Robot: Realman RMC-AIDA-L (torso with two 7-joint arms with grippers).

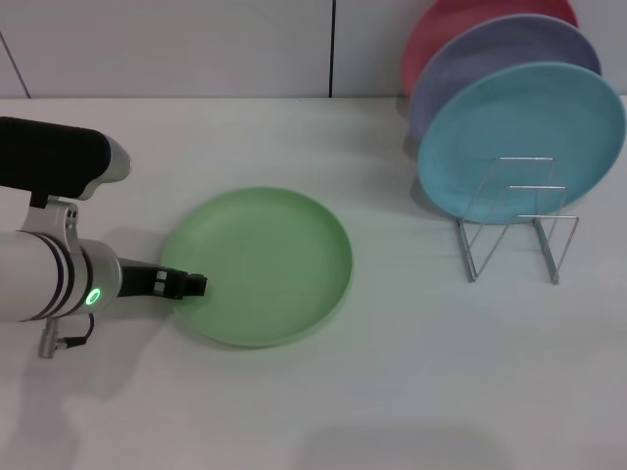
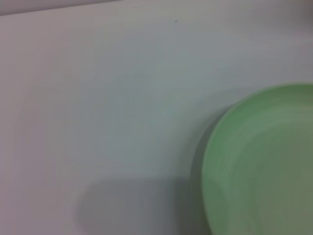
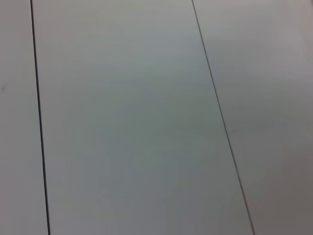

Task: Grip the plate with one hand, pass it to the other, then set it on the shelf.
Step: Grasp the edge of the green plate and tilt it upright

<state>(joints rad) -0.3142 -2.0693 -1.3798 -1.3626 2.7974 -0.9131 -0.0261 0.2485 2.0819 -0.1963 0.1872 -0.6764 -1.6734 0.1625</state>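
Plate [image 1: 260,264] flat on table [image 1: 392,392] | left gripper [image 1: 194,285] fingers at its near-left rim

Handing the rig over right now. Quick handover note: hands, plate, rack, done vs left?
Left hand: at the near-left rim of the green plate, low over the table; whether it has closed on the rim cannot be told.
Right hand: not in view; its wrist camera shows only flat pale panels.
Green plate: lying flat on the table, not lifted.
Wire rack: far right, already holding a light-blue plate, a lavender plate and a pink plate upright.
Done: left hand brought to the plate.
Left: grip the rim if not already gripped, lift, pass to the right hand, set the plate in the rack.
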